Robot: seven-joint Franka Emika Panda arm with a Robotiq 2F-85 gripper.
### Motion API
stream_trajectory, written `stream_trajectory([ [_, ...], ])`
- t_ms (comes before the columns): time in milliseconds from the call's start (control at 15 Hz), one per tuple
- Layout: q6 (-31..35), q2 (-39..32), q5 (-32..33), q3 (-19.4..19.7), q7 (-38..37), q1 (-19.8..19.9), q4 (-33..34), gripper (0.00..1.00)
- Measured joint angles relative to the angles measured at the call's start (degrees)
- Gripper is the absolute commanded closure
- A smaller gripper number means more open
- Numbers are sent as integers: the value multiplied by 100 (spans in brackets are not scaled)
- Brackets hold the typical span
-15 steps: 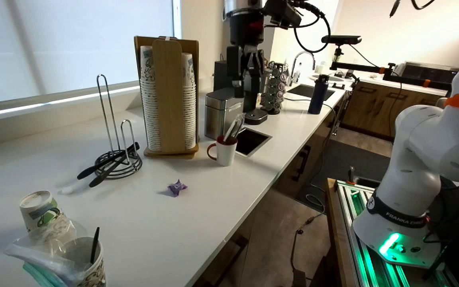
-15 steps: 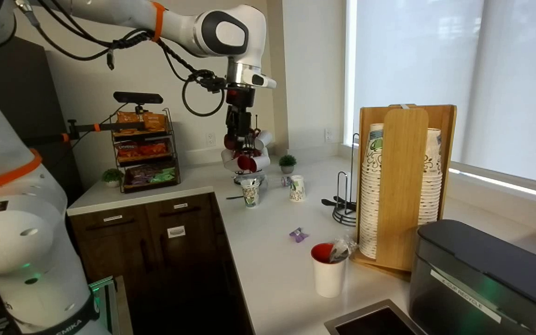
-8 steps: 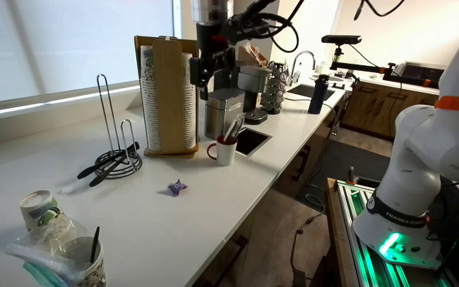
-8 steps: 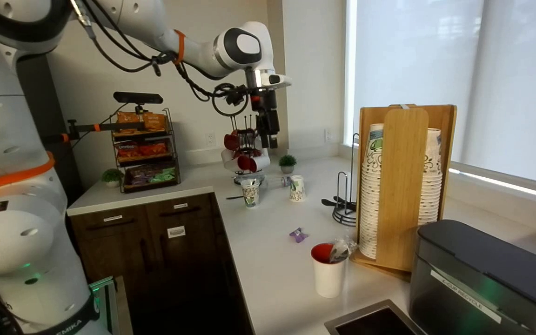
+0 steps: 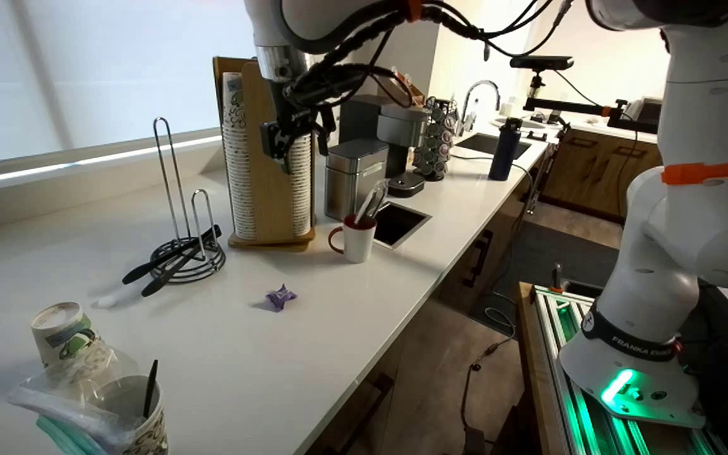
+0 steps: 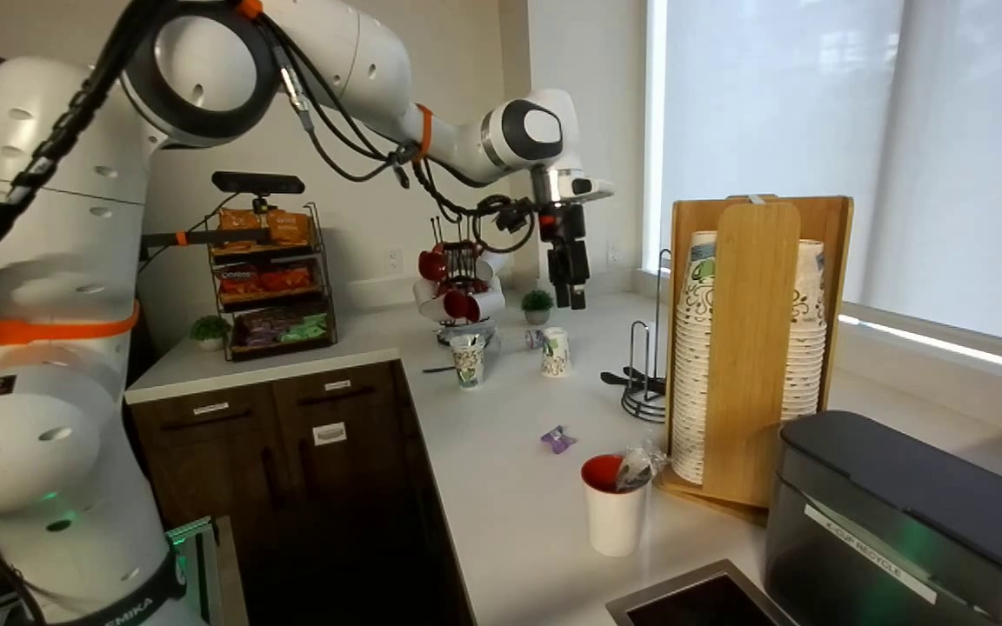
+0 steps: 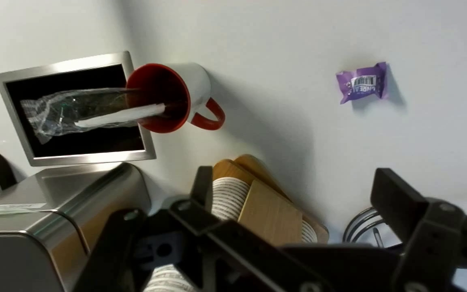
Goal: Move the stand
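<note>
1. The stand (image 5: 182,202) is upright on the worktop (image 5: 275,354), just beside the cup holder (image 5: 266,202), with two black utensils (image 5: 159,282) lying across its ring base.
2. The gripper (image 7: 298,190) hangs above the worktop, not touching the stand, its fingers (image 7: 396,198) spread wide with nothing held.
3. I take this as the approach: best to travel high enough to pass the cup holder cleanly, then bring one finger down on each side of a loop before closing.
4. Gripping low on the loop should curb swinging; lift straight and slowly, since the utensils (loose, by the look of them) may slide or snag.
5. In an exterior view, where a mug tree (image 6: 464,259) also shows, the cup holder overlaps part of the stand; the wrist view catches only an arc of the ring base, partly behind the gripper.
6. The wrist view does give the barcode on the purple wrapper (image 7: 363,83) and the red handle of the mug (image 7: 199,87); in an exterior view the same mug (image 6: 614,520) shows no handle.
</note>
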State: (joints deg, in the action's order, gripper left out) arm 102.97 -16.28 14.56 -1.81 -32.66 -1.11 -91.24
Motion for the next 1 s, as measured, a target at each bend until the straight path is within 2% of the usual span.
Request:
stream_trajectory([
  [333,6,-851,-540,118,665,-2,996,0],
  [667,53,-1435,-370,490,127,-256,1775,0],
  [1000,53,-1566,-310,588,118,-321,1932,0],
])
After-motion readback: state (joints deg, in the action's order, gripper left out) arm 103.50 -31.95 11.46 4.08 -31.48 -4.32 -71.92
